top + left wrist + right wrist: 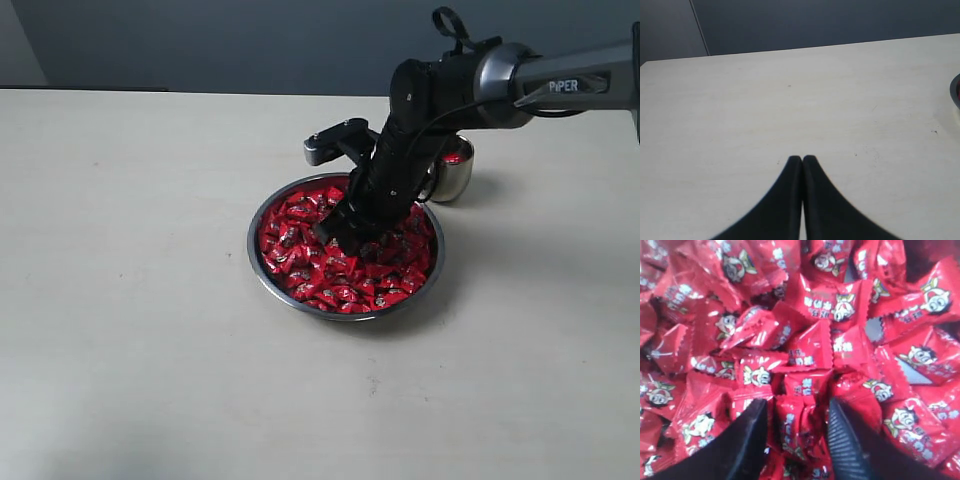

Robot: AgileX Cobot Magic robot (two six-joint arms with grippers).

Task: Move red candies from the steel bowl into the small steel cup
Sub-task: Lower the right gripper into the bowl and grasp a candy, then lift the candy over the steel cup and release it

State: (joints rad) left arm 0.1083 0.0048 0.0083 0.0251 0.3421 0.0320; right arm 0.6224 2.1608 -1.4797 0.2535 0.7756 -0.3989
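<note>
Your right gripper [797, 407] is partly open, holding nothing. One of the red candies [796, 424] lies lengthwise between its jaws (left gripper [802, 160]: closed, empty, farther off).

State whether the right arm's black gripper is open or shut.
Open: the black right gripper has its fingers apart, shiny red-wrapped candies between them.

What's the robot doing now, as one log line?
right fingers: open, tips in red candies | left fingers: shut, above table | steel bowl: full of candies | small steel cup: beside bowl
</note>
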